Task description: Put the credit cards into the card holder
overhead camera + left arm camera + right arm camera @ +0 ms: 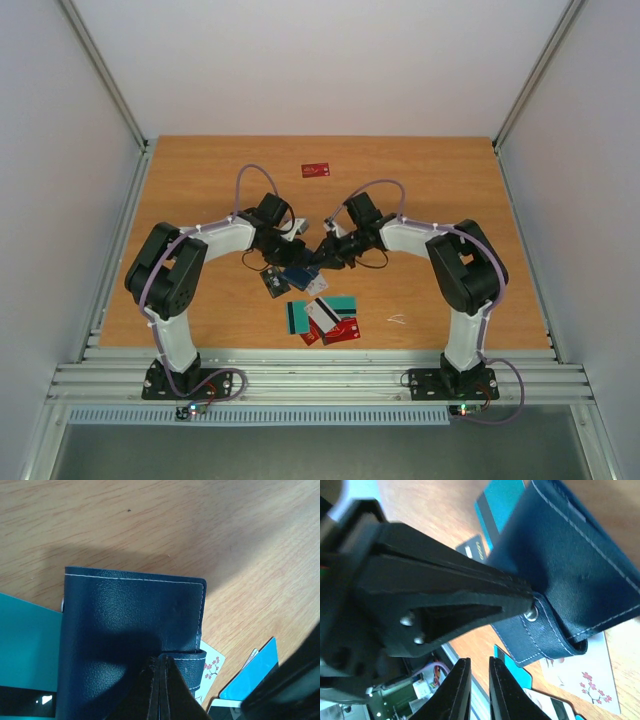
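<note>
The left arm rose from its base to a high elbow, its forearm reaching right toward the table's [200, 180] middle. The left gripper [161, 664] was clenched, its fingertips pinched together on the strap edge of the card holder [125, 625] beside the snap. The navy holder lay folded at mid-table, between the two wrists, its stitched edge away from the left wrist camera. A teal card [25, 640] showed partly from under its left side. On its right a white card with red blossoms [214, 666] stuck out from beneath it.

Nearer the front edge lay a loose cluster of credit cards [325, 318], teal, white and red, overlapping one another. One red card [315, 170] lay well apart toward the back.

The right arm mirrored the left, elbow high, forearm reaching left. The right gripper [479, 682] hovered just beside the holder's strap, its jaws narrowly parted and grasping nothing; the left claw's black body crowded its view.
</note>
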### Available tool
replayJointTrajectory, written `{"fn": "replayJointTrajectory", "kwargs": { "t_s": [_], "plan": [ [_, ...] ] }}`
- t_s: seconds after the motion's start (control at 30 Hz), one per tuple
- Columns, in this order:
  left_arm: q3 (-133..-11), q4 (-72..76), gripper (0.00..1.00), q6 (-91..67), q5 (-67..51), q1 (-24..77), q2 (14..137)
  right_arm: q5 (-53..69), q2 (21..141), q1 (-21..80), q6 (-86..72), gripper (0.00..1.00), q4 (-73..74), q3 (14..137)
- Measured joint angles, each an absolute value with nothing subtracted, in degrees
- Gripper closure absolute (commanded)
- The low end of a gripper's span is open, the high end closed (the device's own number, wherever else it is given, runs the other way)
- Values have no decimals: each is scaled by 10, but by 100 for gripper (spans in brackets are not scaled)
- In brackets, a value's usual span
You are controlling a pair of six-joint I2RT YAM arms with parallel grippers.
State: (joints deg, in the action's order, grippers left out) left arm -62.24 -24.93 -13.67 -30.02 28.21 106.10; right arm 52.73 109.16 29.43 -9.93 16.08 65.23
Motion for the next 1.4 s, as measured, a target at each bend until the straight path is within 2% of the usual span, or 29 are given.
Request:
{"fn": "replayJointTrajectory", "kwargs": {
  "t_s": [0.17, 0.47, 0.97, 1.03, 1.17, 1.3, 1.4],
  "plan": [
    [-622, -249, 100, -136, -300, 282, 1061, 527, 1107, 304, -129, 95, 118, 622],
    [-622, -249, 100, -135, -300, 282, 1061, 525, 1138, 304, -160, 96, 64, 620],
    [-622, -248, 99, -135, -296, 284, 1063, 497, 1157, 307, -115, 96, 126, 648],
    [-622, -248, 92, -135, -296, 283, 1063, 491, 1158, 309, -108, 95, 143, 657],
    [-623, -246, 69, -138, -291, 285, 1059, 474, 1155, 310, -91, 89, 185, 675],
    [-642, -287, 39, -129, -238, 290, 1035, 445, 1133, 311, -68, 77, 260, 708],
    [-670, -337, 24, -119, -196, 286, 996, 423, 1094, 309, -50, 70, 308, 748]
  ]
}}
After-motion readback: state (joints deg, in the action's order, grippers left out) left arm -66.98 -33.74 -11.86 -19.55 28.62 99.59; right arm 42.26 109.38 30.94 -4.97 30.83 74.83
